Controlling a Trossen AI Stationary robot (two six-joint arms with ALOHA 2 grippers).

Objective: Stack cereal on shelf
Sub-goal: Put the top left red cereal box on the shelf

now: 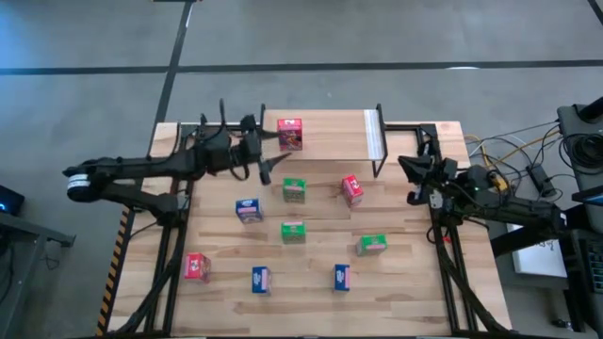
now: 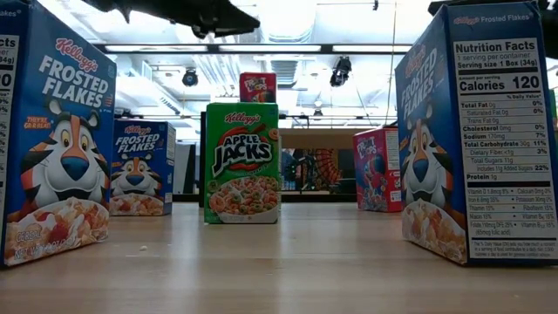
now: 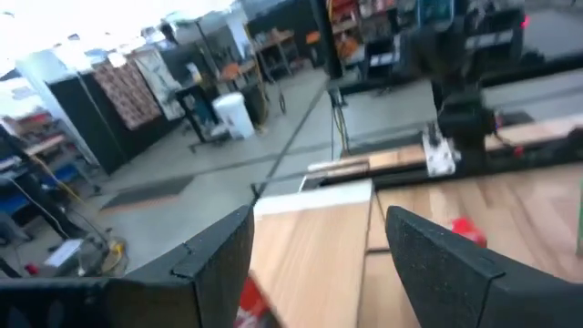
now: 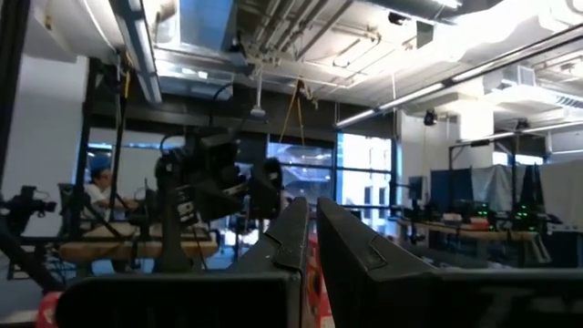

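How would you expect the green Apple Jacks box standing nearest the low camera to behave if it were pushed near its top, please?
The Apple Jacks box stands upright, taller than wide, so a high push would probably tip it. It looks like thin cardboard: likely light, and dentable under a hard squeeze. On the smooth table, a low push would likely slide it.

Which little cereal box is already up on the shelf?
Find the shelf, the small wooden rack at the table's far edge between the two arms. One red box stands on it, near the open left gripper. Every other box sits lower, on the big tabletop.
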